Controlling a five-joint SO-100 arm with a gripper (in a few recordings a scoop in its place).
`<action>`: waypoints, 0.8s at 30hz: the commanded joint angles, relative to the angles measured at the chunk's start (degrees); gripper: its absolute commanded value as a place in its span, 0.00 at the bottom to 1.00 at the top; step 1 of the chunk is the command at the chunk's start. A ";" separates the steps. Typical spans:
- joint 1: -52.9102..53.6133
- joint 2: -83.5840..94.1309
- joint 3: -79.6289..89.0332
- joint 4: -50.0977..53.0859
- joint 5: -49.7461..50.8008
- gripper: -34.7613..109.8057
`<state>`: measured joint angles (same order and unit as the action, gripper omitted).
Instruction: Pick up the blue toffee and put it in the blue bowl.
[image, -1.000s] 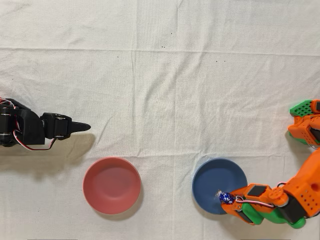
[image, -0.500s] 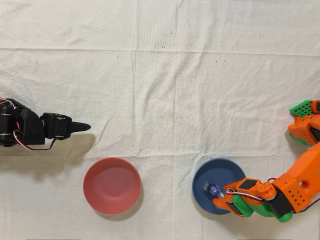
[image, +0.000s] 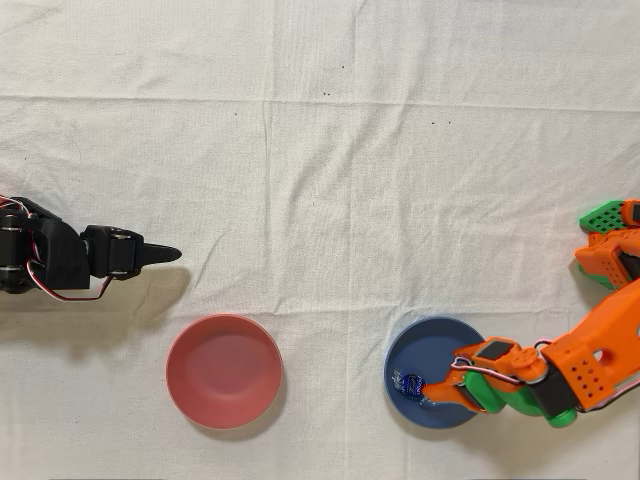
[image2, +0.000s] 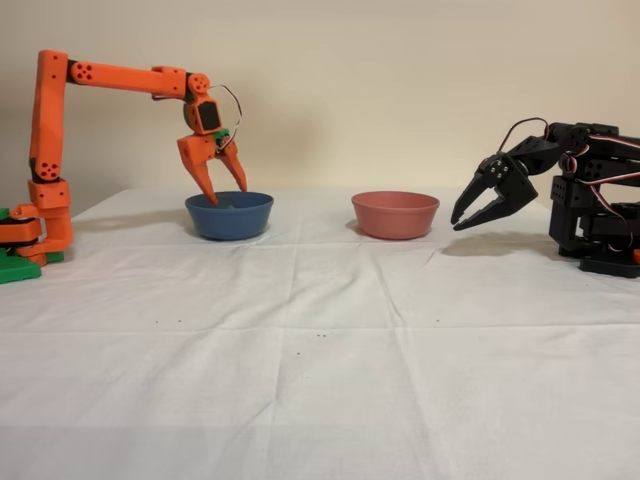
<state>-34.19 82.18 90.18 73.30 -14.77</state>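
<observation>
No legible writing on any item. Overhead view: the blue toffee lies inside the blue bowl at its 9 o'clock edge, right at one fingertip of the gripper. Fixed view: toffee hidden by the bowl wall; the orange gripper hangs point-down over the rim, jaws apart and empty, forearm horizontal.

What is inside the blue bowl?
The blue toffee lies in the blue bowl, near its left side in the overhead view. The open gripper covers part of the bowl's floor.
</observation>
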 joint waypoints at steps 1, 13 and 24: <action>1.14 10.63 1.67 1.67 -1.14 0.51; 10.28 29.62 13.36 4.83 -5.45 0.32; 16.26 49.22 28.39 6.77 -2.81 0.24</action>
<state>-18.98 121.82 114.43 79.63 -18.11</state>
